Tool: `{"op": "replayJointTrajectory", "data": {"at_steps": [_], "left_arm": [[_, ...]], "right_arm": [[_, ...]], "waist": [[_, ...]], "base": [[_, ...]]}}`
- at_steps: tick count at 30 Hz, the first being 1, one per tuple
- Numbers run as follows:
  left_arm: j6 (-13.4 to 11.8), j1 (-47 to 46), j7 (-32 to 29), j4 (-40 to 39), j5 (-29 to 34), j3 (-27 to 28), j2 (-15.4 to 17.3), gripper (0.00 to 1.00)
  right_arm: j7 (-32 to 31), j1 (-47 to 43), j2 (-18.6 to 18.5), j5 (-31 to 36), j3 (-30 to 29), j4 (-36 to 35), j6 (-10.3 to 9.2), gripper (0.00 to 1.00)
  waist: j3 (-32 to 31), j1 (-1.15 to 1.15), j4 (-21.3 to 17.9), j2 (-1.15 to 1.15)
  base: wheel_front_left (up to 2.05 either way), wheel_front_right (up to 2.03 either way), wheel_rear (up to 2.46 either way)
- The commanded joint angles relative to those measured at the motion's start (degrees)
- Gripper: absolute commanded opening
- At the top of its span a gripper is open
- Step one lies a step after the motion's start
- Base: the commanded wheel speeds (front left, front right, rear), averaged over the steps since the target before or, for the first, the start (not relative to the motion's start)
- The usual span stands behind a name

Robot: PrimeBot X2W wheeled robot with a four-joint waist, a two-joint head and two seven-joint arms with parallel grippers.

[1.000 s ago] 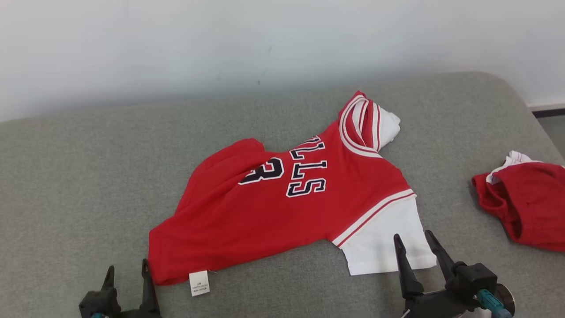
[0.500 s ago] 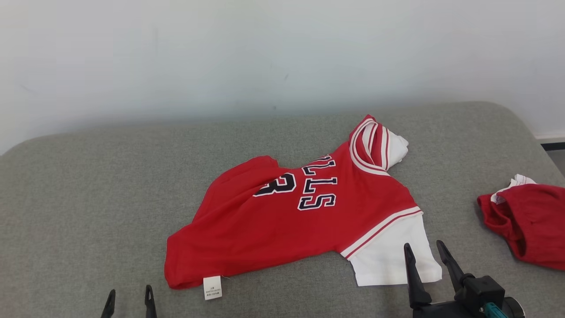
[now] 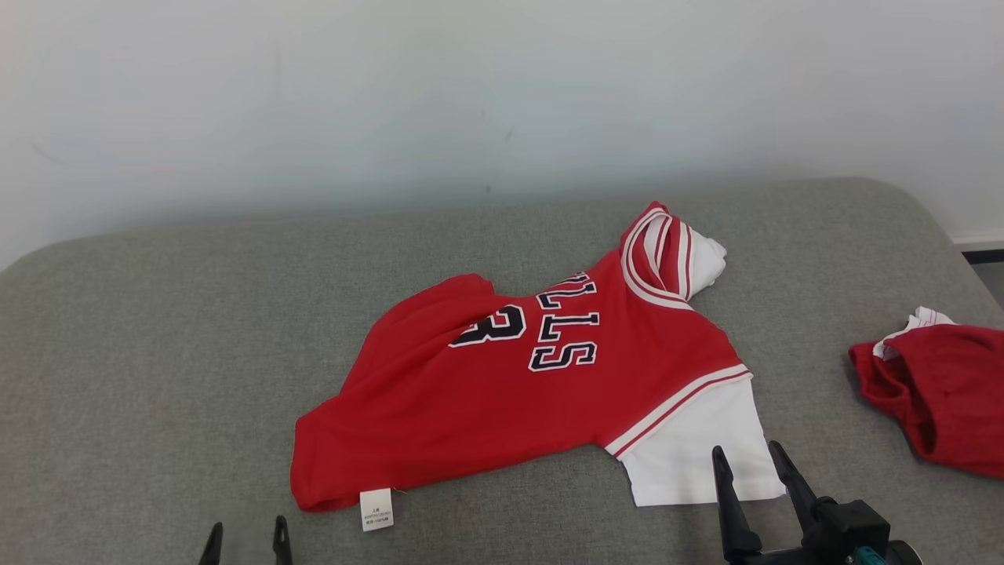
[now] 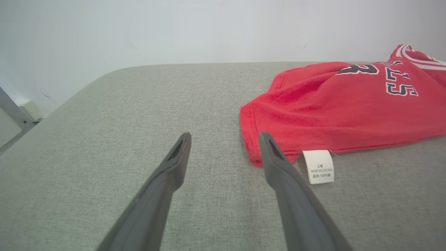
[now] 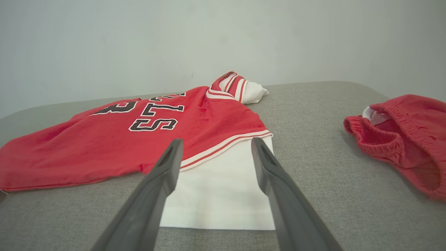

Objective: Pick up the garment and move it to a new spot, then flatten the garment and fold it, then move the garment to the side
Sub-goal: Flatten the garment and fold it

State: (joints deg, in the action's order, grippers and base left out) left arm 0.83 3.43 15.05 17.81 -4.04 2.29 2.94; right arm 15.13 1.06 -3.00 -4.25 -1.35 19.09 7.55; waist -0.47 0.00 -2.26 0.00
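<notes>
The garment [image 3: 502, 392] is a red jersey with dark lettering, white sleeves and a white care label; it lies spread and slightly rumpled on the grey padded surface [image 3: 157, 353]. My left gripper [image 3: 245, 532] stands open at the bottom edge, just short of the jersey's lower-left hem corner [image 4: 254, 153]. My right gripper [image 3: 747, 458] is open too, its tips above the near white sleeve [image 5: 223, 188]. Nothing sits between either pair of fingers. The far sleeve [image 3: 690, 255] is bunched up near the collar.
A crumpled pair of red shorts [image 3: 941, 384] lies at the right edge of the surface, also seen in the right wrist view [image 5: 400, 136]. A pale wall [image 3: 471, 94] runs behind. Bare grey padding stretches to the left [image 4: 104, 115].
The head camera tilted, so the whole scene sits lower in the picture. Both grippers have drawn back toward the bottom edge; the left one shows little more than its fingertips now. The jersey lies unchanged.
</notes>
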Motion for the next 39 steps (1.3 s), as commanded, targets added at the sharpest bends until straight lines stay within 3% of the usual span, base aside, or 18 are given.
{"op": "replayJointTrajectory", "data": {"at_steps": [1,6,14,24,26,28,29,32,37,38,39], "left_arm": [[0.17,-0.28,0.18,0.1,-0.7,-0.24,-0.08,1.0],[1.26,-1.67,0.19,1.97,-2.99,-2.29,-0.08,1.0],[0.82,-5.55,0.18,3.37,-5.07,-4.31,-0.06,1.0],[0.52,-7.95,0.18,5.38,-9.13,-3.04,-0.04,1.0],[0.47,-8.31,0.18,5.37,-9.73,-2.82,-0.05,0.9],[0.39,-8.34,0.18,5.95,-10.35,-2.67,-0.04,0.69],[0.41,-8.47,0.18,6.11,-10.6,-2.49,-0.03,0.69],[0.61,-8.97,0.18,6.28,-10.82,-2.35,-0.06,0.94],[0.91,-9.62,0.18,7.39,-11.32,-2.5,-0.05,0.97],[0.95,-9.77,0.18,7.66,-11.47,-2.61,-0.04,0.94],[1.02,-9.91,0.18,7.95,-11.55,-2.69,-0.05,0.82]], "right_arm": [[-0.02,0.12,0.17,-0.36,0.04,0.12,-0.13,1.0],[-0.02,0.68,0.17,0.01,-0.03,0.83,-0.13,1.0],[-0.02,3.1,0.17,0.76,-0.75,0.56,-0.13,1.0],[-0.03,4.69,0.18,0.29,-1.6,0.41,-0.13,1.0],[-0.03,4.78,0.17,0.39,-1.81,0.47,-0.13,1.0],[-0.03,4.84,0.17,0.49,-1.89,0.47,-0.13,1.0],[-0.03,4.81,0.18,0.49,-1.86,0.41,-0.13,1.0],[-0.03,4.98,0.17,0.43,-1.97,0.29,-0.13,1.0],[-0.03,5.51,0.18,0.72,-2.02,0.43,-0.13,1.0],[-0.03,5.59,0.18,0.74,-2.01,0.47,-0.13,1.0],[-0.03,5.63,0.18,0.77,-2.05,0.44,-0.13,1.0]], "waist": [[0.49,0.0,-0.12,0.0],[2.66,0.0,-0.58,0.0],[8.0,0.0,-1.36,0.0],[10.36,0.0,-1.9,0.0],[10.61,0.0,-1.83,0.0],[10.86,0.0,-1.8,0.0],[10.97,0.0,-1.8,0.0],[11.32,0.0,-1.76,0.0],[11.85,0.0,-1.92,0.0],[11.96,0.0,-1.97,0.0],[12.08,0.0,-2.0,0.0]], "base": [[0.0,0.0,0.0],[0.0,0.0,0.0],[0.0,0.0,0.0],[0.0,0.0,0.0],[0.0,0.0,0.0],[0.0,0.0,0.0],[0.0,0.0,0.0],[0.0,0.0,0.0],[0.0,0.0,0.0],[0.0,0.0,0.0],[0.0,0.0,0.0]]}}
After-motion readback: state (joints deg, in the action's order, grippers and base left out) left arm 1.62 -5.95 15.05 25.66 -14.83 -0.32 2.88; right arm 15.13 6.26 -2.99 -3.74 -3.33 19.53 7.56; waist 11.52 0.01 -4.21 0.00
